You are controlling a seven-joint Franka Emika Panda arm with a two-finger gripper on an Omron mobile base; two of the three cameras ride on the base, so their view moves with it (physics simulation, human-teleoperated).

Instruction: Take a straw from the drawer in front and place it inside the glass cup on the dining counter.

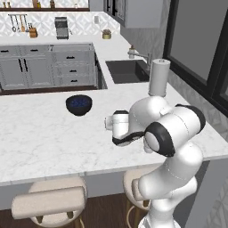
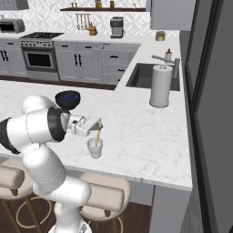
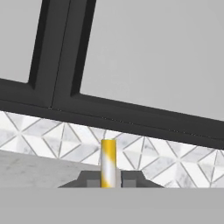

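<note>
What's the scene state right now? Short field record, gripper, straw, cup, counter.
gripper: over the cup, slightly open around the straw
straw: yellow and white, near upright, lower end inside the glass cup
glass cup: upright on the dining counter, near its front edge
dining counter: white marble top
also on counter: dark blue bowl, paper towel roll

Dark blue bowl sits at my 11 o'clock, paper towel roll at 1 o'clock beside the sink, stools underneath me.
</note>
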